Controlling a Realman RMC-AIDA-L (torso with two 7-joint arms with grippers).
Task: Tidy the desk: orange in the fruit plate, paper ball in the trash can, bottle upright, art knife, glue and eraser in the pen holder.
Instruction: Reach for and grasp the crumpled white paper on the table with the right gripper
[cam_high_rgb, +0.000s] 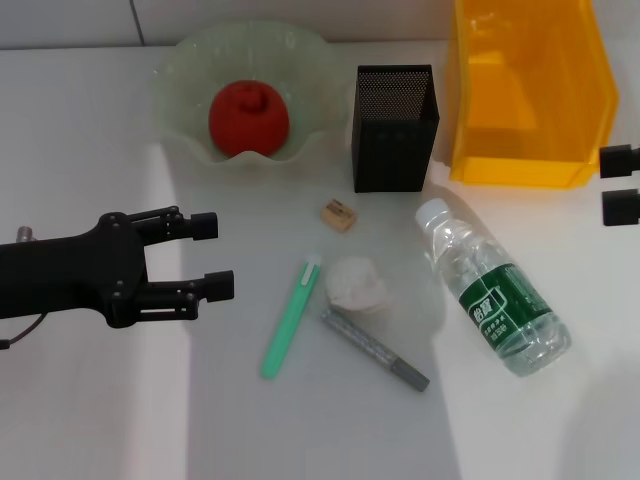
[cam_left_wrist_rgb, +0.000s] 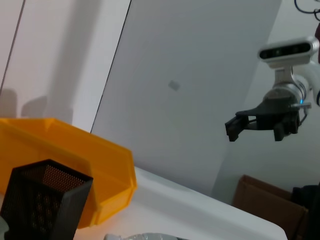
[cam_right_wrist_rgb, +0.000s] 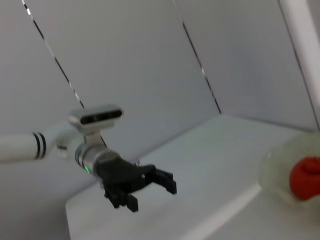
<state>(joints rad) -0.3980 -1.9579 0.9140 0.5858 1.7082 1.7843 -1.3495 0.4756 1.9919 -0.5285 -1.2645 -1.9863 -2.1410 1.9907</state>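
Left pincer (cam_high_rgb: 212, 256): you are seeing it hovering over the bench's (cam_high_rgb: 90, 120) left side, jaws apart, gripping nothing
Right pincer (cam_high_rgb: 620, 184): sitting at the right edge beside the trash can (cam_high_rgb: 525, 90), jaws apart
Orange (cam_high_rgb: 249, 117): resting inside the fruit plate (cam_high_rgb: 180, 70)
Bottle (cam_high_rgb: 492, 285): lying on its side, right of centre
Paper ball (cam_high_rgb: 356, 284): lying mid-bench, between a green art knife (cam_high_rgb: 290, 318) and the bottle
Eraser (cam_high_rgb: 339, 214): sitting in front of the pen holder (cam_high_rgb: 393, 128)

1. The place is looking like a robot lab: a plain white desk (cam_high_rgb: 100, 420) is standing against bare grey wall panels (cam_left_wrist_rgb: 200, 75).
2. A brown cardboard box (cam_left_wrist_rgb: 265, 205) is sitting beside the desk.
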